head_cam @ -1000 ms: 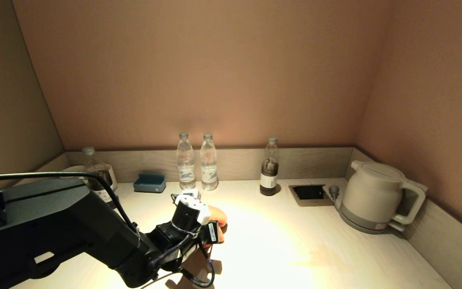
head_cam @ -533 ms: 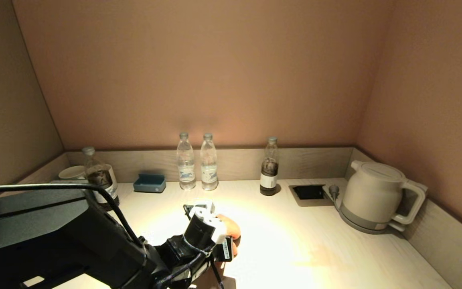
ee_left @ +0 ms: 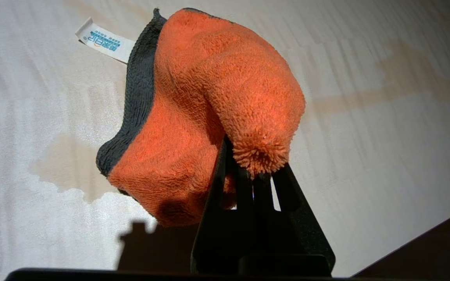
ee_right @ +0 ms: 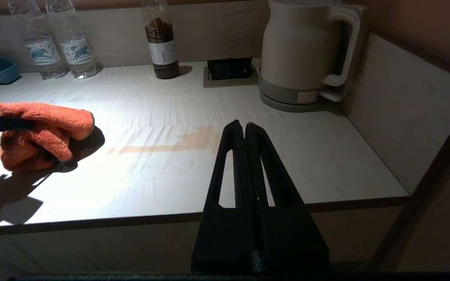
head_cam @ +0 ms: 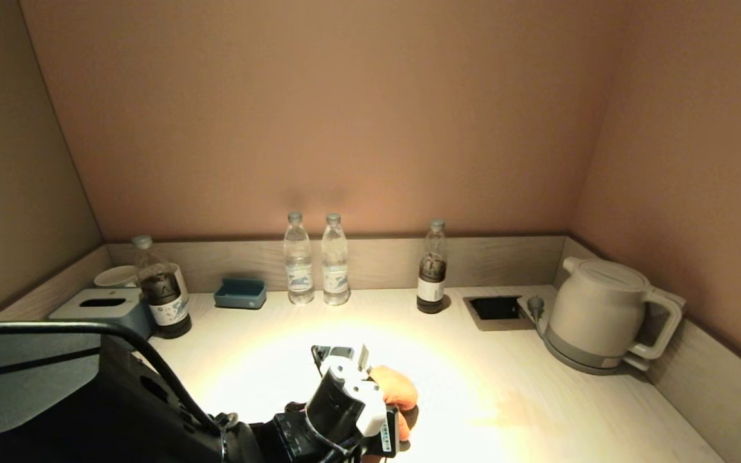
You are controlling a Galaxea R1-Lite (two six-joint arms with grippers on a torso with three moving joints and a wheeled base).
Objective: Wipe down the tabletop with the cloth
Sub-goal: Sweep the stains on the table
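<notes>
Since a second ago we see the left gripper (ee_left: 248,171) has carried the orange cloth (head_cam: 395,393) rightward and nearer us across the tabletop (head_cam: 486,386), toward a brownish stain (ee_right: 170,145). Jaws clamp one bunched fold. The cloth hangs crumpled, long axis roughly left-right, fluffy orange with a dark grey edge and white label (ee_left: 106,40). The right gripper (ee_right: 245,132) hangs off the front edge, fingers pressed together.

Right gripper (ee_right: 244,130), fingers pressed together, hangs off the tabletop (ee_right: 217,164) front edge, w/ orange cloth (ee_right: 41,134) held over the top near a brownish stain (ee_right: 170,144), kettle (ee_right: 307,54) + bottles (ee_right: 57,39) at back.
</notes>
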